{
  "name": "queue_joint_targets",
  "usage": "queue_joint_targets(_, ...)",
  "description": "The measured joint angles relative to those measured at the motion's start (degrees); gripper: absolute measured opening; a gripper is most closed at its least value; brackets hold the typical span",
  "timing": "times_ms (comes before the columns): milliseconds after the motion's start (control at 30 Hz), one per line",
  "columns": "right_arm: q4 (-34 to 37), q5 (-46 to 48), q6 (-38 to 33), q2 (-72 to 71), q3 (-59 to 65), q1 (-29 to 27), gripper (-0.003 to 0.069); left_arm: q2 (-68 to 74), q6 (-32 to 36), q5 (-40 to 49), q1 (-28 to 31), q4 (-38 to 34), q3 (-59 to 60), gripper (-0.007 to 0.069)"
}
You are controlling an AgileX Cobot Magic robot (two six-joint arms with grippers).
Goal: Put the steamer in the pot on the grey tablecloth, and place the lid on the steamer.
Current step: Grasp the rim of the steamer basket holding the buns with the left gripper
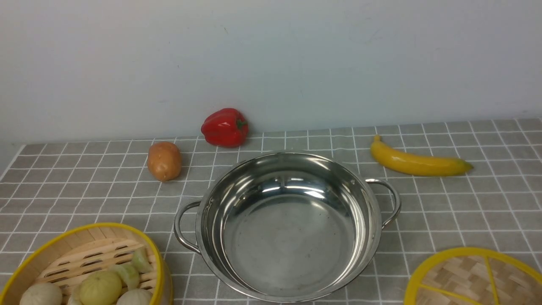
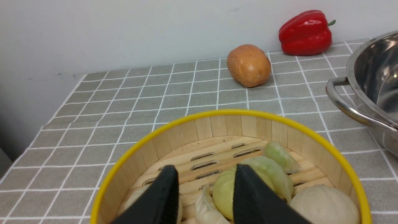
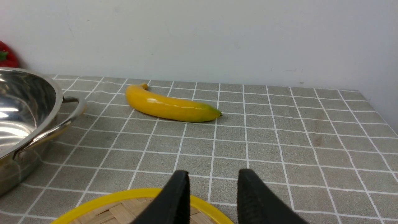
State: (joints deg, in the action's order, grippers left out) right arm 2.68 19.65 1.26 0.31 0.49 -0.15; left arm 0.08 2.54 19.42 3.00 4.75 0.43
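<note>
Centrally: shiny steel pot (image 1: pixel 292 237), grey cloth (image 1: pixel 465 203) bare on both sides.
Left claw (image 2: pixel 205 169): parted, empty, over yellow-rimmed bamboo steamer (image 2: pixel 217 126).
Right claw (image 3: pixel 214 174): parted, empty, over woven bamboo lid (image 3: pixel 136 193).

- Right gripper (image 3: pixel 214 175): black jaws parted, nothing between them.
- Lid (image 3: pixel 118 202): woven bamboo with a yellow rim, directly under the fingertips.
- Banana (image 3: pixel 171 107): ahead of the gripper, lying on the grey tablecloth (image 3: pixel 279 140).
- Pot (image 3: pixel 28 105): shiny steel, ahead and off to one side, partly cut off.

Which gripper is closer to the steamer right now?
Left. The left gripper hangs over the steamer; the right gripper is over the lid edge, beyond the pot.
</note>
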Motion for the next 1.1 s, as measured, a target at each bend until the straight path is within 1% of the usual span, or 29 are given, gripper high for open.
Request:
queue_joint_targets(100, 0.00, 0.00, 0.00, 0.00, 0.00, 0.00, 0.0243, -0.08, 0.00, -0.28, 0.00, -0.20, 0.00, 0.0243)
queue_joint_targets(167, 0.00, 0.00, 0.00, 0.00, 0.00, 0.00, 0.0243, -0.11, -0.82, -2.01, 0.00, -1.71, 0.06, 0.0243)
queue_joint_targets(200, 0.00, 0.00, 0.00, 0.00, 0.00, 0.00, 0.0243, -0.11, -1.74, -3.41, 0.00, -3.84, 0.06, 0.0243)
queue_joint_targets(300, 0.00, 0.00, 0.00, 0.00, 0.00, 0.00, 0.0243, -0.11, -6.69, -10.61, 0.00, -13.29, 0.06, 0.0243)
queue_joint_targets(433, 0.00, 0.00, 0.00, 0.00, 0.00, 0.00, 0.0243, -0.11, -9.27, -18.56, 0.00, -20.77, 0.06, 0.0243)
queue_joint_targets(600, 0.00, 0.00, 0.00, 0.00, 0.00, 0.00, 0.0243, -0.11, -9.59, -25.53, 0.00, -23.27, 0.06, 0.0243)
queue_joint_targets(700, 0.00, 0.00, 0.00, 0.00, 0.00, 0.00, 0.0243, -0.11, -9.99, -28.03, 0.00, -23.51, 0.06, 0.0243)
queue_joint_targets(767, 0.00, 0.00, 0.00, 0.00, 0.00, 0.00, 0.0243, -0.11, -11.44, -29.30, 0.00, -23.62, 0.06, 0.0243)
queue_joint_targets(867, 0.00, 0.00, 0.00, 0.00, 0.00, 0.00, 0.0243, -0.11, -13.55, -29.49, 0.00, -23.62, 0.00, 0.0243)
queue_joint_targets(967, 0.00, -0.05, 0.00, 0.00, 0.00, 0.00, 0.0243, -0.11, -15.14, -22.91, 0.00, -21.85, -3.15, 0.0243)
queue_joint_targets(1000, 0.00, -0.05, 0.00, 0.00, 0.00, 0.00, 0.0243, -0.16, -15.14, -22.91, 0.00, -21.64, -3.47, 0.0243)
queue_joint_targets(1100, 0.00, -0.05, 0.00, 0.00, 0.00, 0.00, 0.0243, 1.50, -15.31, -10.20, 0.00, -18.55, -10.86, 0.0243)
